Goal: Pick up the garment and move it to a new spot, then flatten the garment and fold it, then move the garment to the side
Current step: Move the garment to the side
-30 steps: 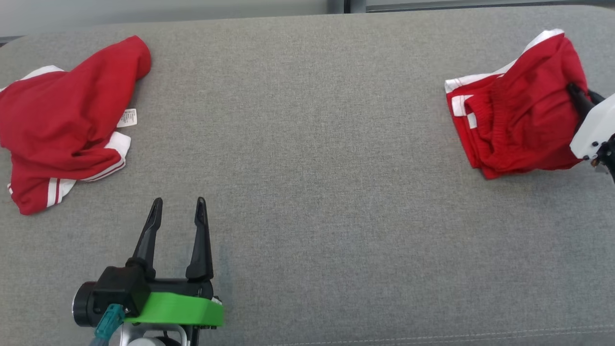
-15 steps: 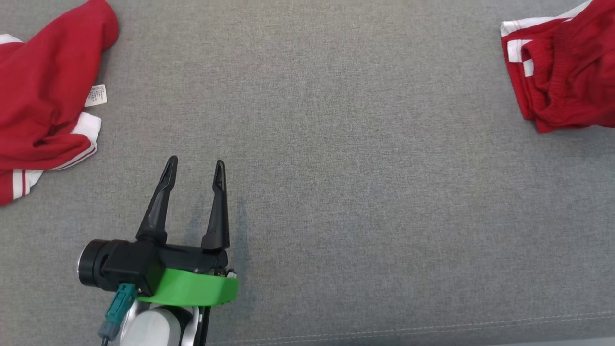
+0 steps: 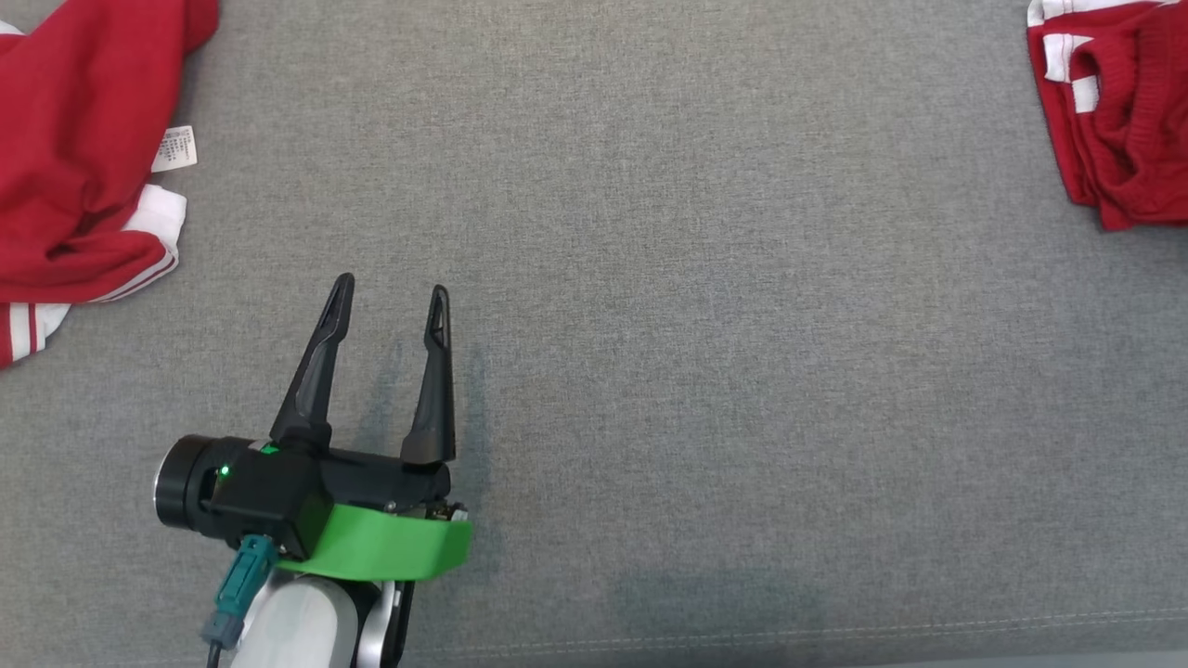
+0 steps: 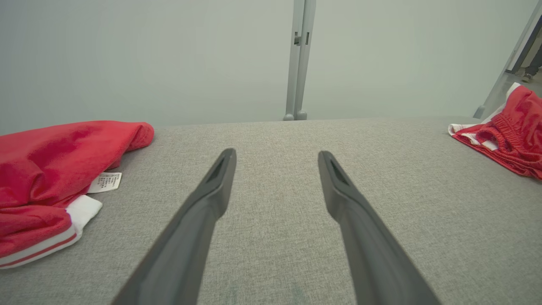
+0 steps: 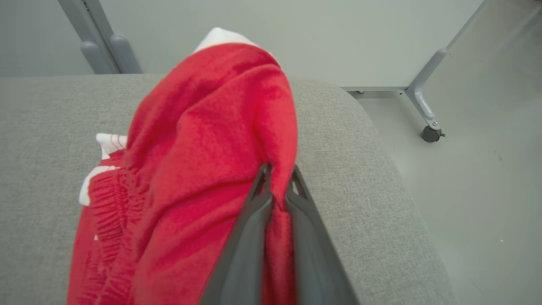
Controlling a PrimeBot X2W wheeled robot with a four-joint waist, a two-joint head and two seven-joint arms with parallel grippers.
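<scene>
Wrist view shows right hand pinching red garment.

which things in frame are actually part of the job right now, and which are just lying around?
In the job:
- right red garment, pinched in the shut right gripper
- gray padded surface under it

Lying about, likely:
- left red garment with its white care label, untouched
- left gripper, open and idle over bare surface
- frame caster on the floor
</scene>
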